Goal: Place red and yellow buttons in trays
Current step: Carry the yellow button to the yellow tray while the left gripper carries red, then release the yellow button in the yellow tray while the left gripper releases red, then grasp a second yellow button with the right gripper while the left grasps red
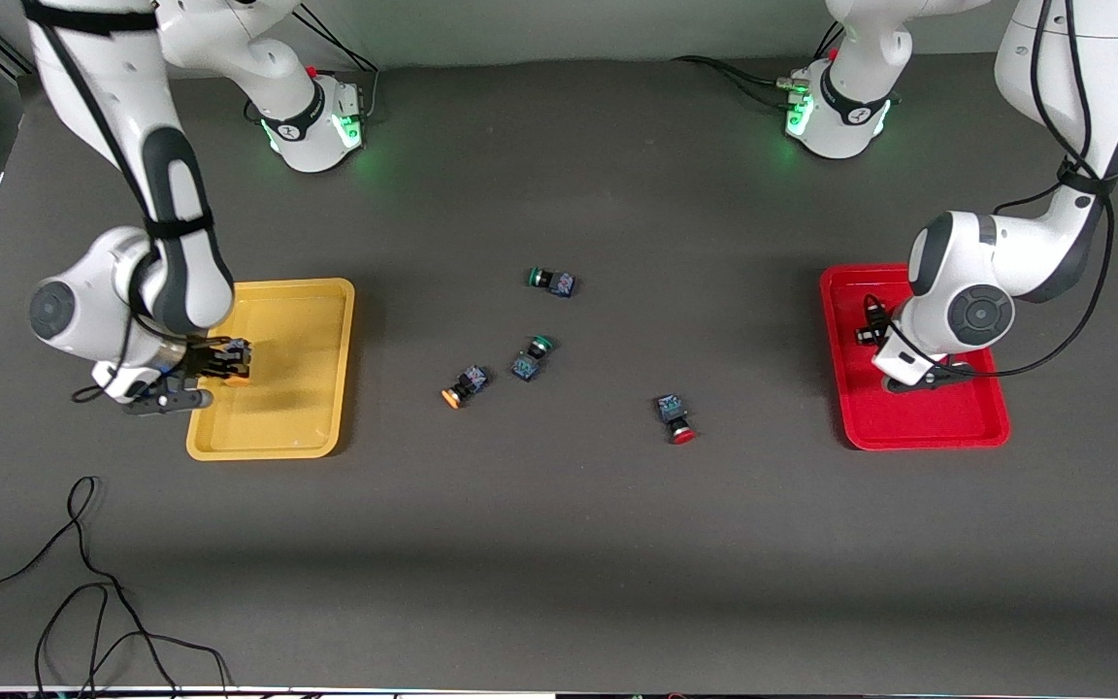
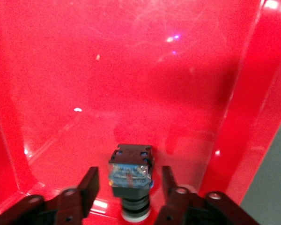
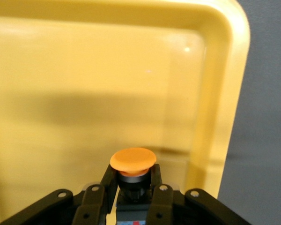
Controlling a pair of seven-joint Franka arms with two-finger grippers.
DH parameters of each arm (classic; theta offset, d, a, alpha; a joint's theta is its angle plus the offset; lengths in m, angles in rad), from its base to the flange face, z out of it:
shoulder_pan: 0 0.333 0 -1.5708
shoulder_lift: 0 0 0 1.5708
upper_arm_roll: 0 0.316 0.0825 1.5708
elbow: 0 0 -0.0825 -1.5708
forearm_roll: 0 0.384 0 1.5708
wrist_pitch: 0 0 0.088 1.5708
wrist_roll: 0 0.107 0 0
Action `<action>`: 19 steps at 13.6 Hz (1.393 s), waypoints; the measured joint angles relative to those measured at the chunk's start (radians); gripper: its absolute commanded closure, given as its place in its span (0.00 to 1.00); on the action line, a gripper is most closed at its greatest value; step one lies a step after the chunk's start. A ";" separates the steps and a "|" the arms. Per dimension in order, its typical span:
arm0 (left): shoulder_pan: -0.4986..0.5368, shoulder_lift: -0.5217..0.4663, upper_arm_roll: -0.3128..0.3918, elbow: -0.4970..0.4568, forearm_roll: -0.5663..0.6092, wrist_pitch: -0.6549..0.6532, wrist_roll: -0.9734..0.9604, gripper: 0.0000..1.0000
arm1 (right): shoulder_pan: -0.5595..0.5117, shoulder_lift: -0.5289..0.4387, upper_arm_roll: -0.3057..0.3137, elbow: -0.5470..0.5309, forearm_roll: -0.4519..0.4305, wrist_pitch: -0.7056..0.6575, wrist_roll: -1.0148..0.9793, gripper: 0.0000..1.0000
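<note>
Over the yellow tray [image 1: 299, 320], the right pincer [image 3: 132, 183] grips one orange-capped button [image 3: 132, 160] by its neck, fingers closed snugly on it. Over the red tray [image 1: 947, 427], the left pincer [image 2: 130, 187] straddles a dark-bodied button [image 2: 131, 169], its fingers slightly apart from the body. Between the two trays, four buttons lie on the tabletop [image 1: 617, 544]: two green-capped [image 1: 550, 281] [image 1: 531, 356], one orange [image 1: 464, 385], one red [image 1: 675, 417].
</note>
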 measured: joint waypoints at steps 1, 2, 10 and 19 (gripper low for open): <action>-0.001 -0.003 -0.005 0.005 0.000 -0.017 0.000 0.00 | 0.001 0.018 0.001 0.017 0.004 0.000 0.000 0.01; -0.003 -0.008 -0.008 0.019 0.000 -0.043 0.000 0.00 | 0.001 0.022 0.001 0.032 0.004 -0.002 0.000 0.00; -0.204 0.099 -0.055 0.452 -0.136 -0.309 -0.364 0.00 | 0.100 -0.030 -0.135 0.320 -0.126 -0.397 0.127 0.00; -0.434 0.416 -0.058 0.791 -0.188 -0.245 -0.815 0.00 | 0.442 -0.061 -0.160 0.532 -0.167 -0.578 0.834 0.00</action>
